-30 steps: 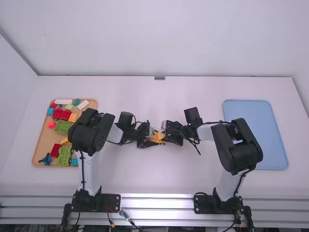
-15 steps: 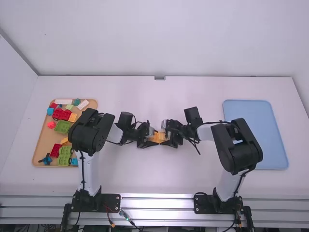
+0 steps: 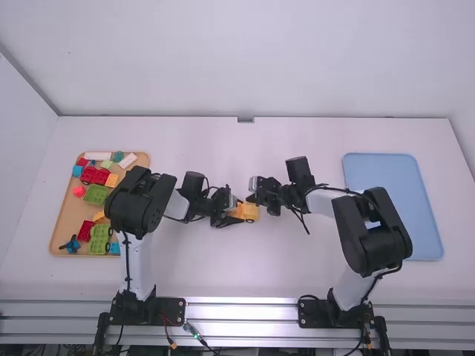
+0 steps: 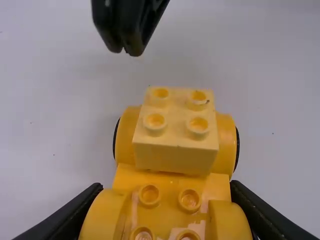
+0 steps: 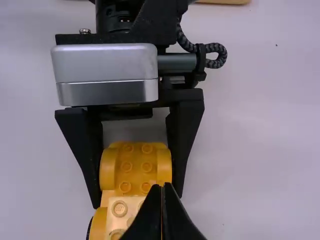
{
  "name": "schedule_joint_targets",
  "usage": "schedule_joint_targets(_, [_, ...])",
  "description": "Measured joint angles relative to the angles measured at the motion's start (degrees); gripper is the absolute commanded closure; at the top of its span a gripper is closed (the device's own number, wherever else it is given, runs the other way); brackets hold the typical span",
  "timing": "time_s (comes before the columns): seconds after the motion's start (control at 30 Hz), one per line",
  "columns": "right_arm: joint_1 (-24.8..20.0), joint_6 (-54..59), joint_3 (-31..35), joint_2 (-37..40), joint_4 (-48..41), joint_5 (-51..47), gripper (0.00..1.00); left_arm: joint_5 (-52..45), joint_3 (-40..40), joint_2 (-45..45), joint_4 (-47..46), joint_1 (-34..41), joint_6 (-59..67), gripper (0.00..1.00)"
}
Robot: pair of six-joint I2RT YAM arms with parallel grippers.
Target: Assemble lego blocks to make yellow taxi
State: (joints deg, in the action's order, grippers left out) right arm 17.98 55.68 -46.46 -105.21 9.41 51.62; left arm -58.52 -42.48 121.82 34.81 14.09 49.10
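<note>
And here at the far left of the frame we have the wooden tray (image 3: 65, 215), loaded with pieces: a red block (image 3: 94, 176) and a yellow block (image 3: 112, 180) in its upper half, a green block (image 3: 96, 194) just below them, then a lime green wheeled piece (image 3: 99, 241) at the lower right of the tray, with a small blue piece (image 3: 71, 245) to the left of it. Next along, the left arm (image 3: 145, 200) leans over the tray's right edge and stretches to the middle of the frame, and there's our taxi! The left gripper (image 3: 236, 213) has its fingers clamped on the yellow car body (image 3: 251, 213), one on each side of one end. Look at the other end: a paler yellow block (image 4: 175, 155) sits on top, four studs facing up, with a wheel on either side under it. Just right of centre, slightly higher in the frame, comes the right gripper (image 3: 251, 199), its fingers pressed together, tips touching, nothing between them, hanging near the block-topped end and apart from it. Behind it the right arm (image 3: 371, 230) runs down to its base in the lower right. And out at the far right, flat on the tabletop (image 3: 297, 267), lies the blue tray (image 3: 423, 237), partly covered by that arm.
</note>
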Motion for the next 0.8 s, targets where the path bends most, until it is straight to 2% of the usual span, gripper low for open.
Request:
schedule_joint_targets(0.27, [-0.7, 0.0, 0.0, -5.7, 1.2, 1.8, 1.00, 0.0, 0.0, 0.0, 0.0, 0.0, 0.0, 0.38])
schedule_joint_targets(0.6, [-0.7, -0.1, 0.1, -6.1, 1.1, 3.4, 1.00, -0.1, 0.0, 0.0, 0.0, 0.0, 0.0, 0.38])
schedule_joint_targets(0.8, [1.0, -0.8, 0.1, -6.0, 0.1, 1.7, 1.00, -0.2, 0.0, 0.0, 0.0, -0.2, 0.2, 0.38])
